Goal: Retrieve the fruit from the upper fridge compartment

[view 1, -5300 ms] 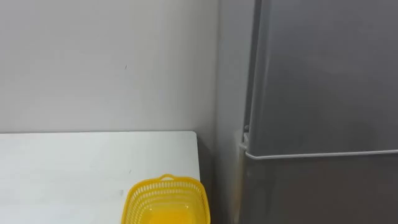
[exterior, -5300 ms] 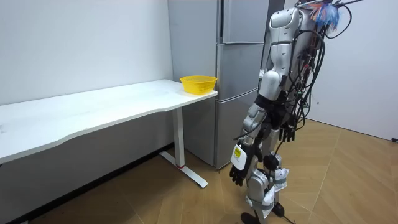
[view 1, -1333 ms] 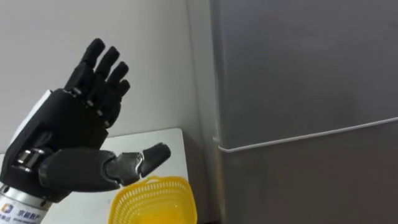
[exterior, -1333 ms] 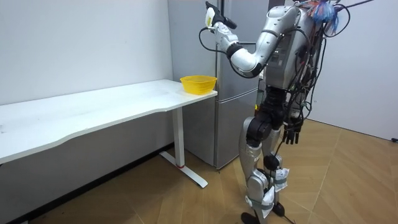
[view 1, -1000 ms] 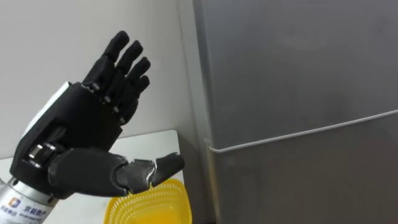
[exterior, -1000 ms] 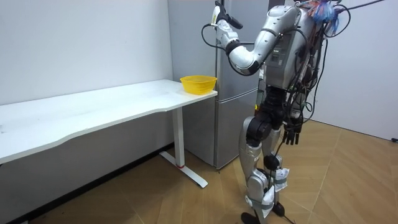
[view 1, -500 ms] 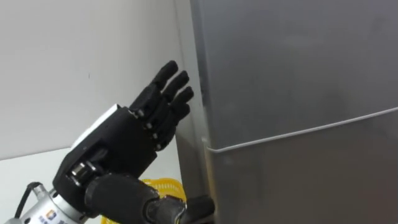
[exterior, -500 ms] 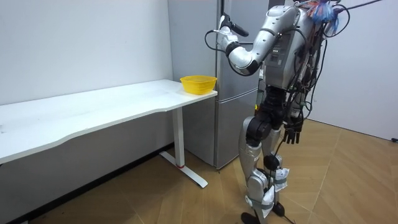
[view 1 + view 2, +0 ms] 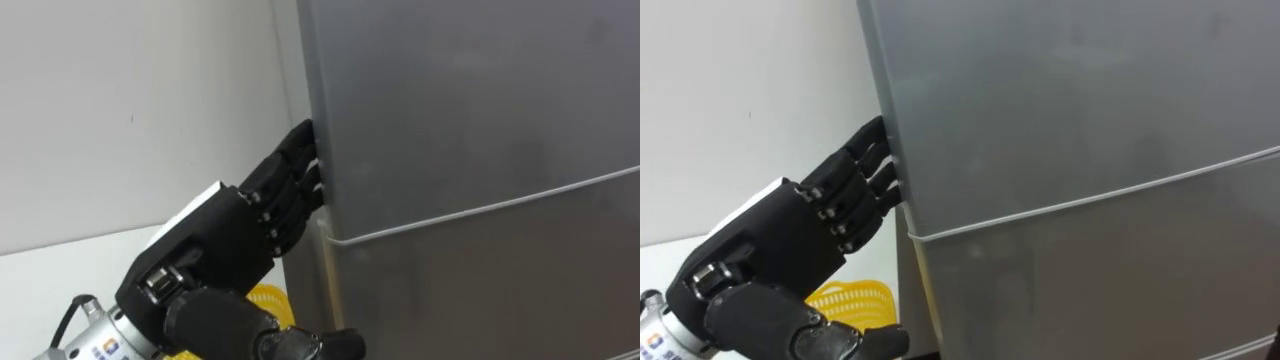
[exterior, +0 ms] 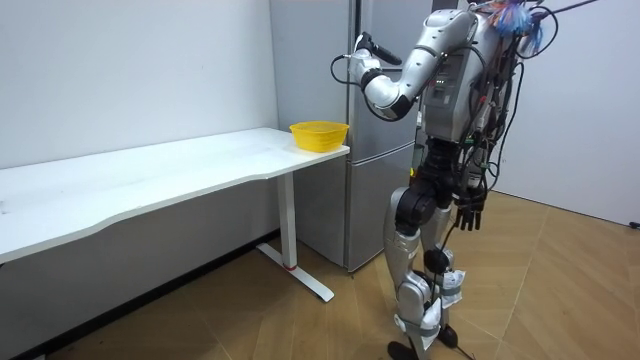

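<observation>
The left hand (image 9: 215,255) has swung in to the upper door (image 9: 480,100)'s edge at 9 o'clock. Its grip there cannot be told, and a pull likely follows. The door is shut, its contents unseen. The right hand (image 10: 468,214) hangs slack-fingered. Count: 1 fridge (image 10: 370,180), 1 basket (image 10: 319,133) at 7 o'clock, 1 table (image 10: 150,175).

Left hand (image 9: 212,268) fingertips hidden behind fridge door (image 9: 470,110) edge.

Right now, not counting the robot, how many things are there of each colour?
Grey: 1, the fridge
Yellow: 1, the basket
White: 1, the table
Total: 3
</observation>
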Controlling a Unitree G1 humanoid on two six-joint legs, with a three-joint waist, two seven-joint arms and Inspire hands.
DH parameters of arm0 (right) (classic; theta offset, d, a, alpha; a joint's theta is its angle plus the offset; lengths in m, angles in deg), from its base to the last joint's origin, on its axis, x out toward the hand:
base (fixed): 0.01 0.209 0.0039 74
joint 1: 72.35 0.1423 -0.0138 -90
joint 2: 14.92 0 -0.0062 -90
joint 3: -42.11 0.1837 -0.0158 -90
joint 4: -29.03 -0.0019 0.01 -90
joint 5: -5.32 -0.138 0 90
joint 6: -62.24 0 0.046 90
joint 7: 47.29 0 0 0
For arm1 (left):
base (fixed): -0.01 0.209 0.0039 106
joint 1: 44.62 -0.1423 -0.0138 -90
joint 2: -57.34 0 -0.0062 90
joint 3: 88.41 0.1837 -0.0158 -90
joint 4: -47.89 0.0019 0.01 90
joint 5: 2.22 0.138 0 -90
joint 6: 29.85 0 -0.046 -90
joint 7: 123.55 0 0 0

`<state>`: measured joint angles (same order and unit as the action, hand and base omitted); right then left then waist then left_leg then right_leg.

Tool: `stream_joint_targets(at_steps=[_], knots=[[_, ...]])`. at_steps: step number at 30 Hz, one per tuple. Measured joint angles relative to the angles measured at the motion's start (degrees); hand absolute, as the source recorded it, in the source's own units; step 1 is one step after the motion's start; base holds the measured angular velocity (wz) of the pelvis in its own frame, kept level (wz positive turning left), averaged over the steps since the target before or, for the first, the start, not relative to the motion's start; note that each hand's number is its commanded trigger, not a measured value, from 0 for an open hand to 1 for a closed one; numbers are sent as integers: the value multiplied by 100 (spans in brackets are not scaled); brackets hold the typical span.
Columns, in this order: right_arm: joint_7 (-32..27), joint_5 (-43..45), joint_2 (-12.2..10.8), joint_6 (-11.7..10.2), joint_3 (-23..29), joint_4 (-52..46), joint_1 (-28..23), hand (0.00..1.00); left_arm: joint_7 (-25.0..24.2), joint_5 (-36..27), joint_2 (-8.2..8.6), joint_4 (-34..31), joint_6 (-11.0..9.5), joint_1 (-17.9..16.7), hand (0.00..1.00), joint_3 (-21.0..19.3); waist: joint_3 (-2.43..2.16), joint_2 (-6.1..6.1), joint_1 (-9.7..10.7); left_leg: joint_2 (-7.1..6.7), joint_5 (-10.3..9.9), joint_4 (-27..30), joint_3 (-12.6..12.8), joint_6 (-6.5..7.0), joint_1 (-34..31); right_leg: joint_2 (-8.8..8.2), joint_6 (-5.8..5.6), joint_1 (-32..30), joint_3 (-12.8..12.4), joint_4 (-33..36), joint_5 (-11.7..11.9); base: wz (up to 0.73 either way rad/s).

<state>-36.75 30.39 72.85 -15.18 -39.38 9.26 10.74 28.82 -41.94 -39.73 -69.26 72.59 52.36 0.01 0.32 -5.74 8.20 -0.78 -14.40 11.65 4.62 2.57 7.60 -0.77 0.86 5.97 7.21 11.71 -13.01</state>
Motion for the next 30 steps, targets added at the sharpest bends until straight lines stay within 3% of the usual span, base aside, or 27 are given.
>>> stream_joint_targets(at_steps=[8, 9, 10, 11, 18, 19, 21, 30], knots=[[-27, -9, 5, -3, -46, 47, 30, 0, 5, -3, 0, 0, 0, 1, 0, 0, 2, 3, 1, 0, 0, -1, -1, 0, 0, 0, 0, 1, -2, 4, 0, 0], [-53, -9, 5, -3, -46, 59, 33, 0, 6, -3, 0, 0, 0, 1, 47, 0, 3, 5, 2, 0, 0, -1, -1, 0, 1, 0, 0, 1, -2, 3, 0, 0], [-69, -9, 5, -3, -47, 71, 36, 0, 6, -3, 0, 2, 0, 1, 69, 1, 6, 9, 2, 0, 0, -2, 0, 0, 3, 0, 0, 0, -4, 1, 0, 0], [-75, -9, 5, -3, -47, 80, 40, 0, 5, -3, 0, 4, 0, 1, 100, 1, 7, 11, 2, 0, 0, -1, 0, 0, 3, 0, 0, -1, -5, 1, 0, 0], [-112, -9, 5, -1, -48, 109, 40, 0, 307, 0, -4, 43, 0, 1, 100, -82, 20, 33, -19, -3, 0, -2, -2, 0, -3, -2, -1, -5, -2, -1, 0, 0], [-113, -9, 5, -2, -48, 109, 45, 0, 388, -1, -3, 43, -2, 6, 58, -101, 19, 34, -21, -3, 0, -2, -2, 0, -3, -2, -1, -5, -1, -2, 0, 0], [-115, -9, 5, -2, -47, 110, 52, 0, 408, -1, -9, 39, -2, 31, 0, -111, 19, 34, -20, -3, 0, -2, -1, 0, -5, -2, -1, -4, -1, -3, 0, 0], [-110, -8, 5, -4, -47, 155, 138, 0, 342, -1, -10, 13, -44, 62, 0, -56, 17, 31, -20, -4, 0, -2, 0, 0, -2, -3, -1, 4, 7, -3, 0, 0]])
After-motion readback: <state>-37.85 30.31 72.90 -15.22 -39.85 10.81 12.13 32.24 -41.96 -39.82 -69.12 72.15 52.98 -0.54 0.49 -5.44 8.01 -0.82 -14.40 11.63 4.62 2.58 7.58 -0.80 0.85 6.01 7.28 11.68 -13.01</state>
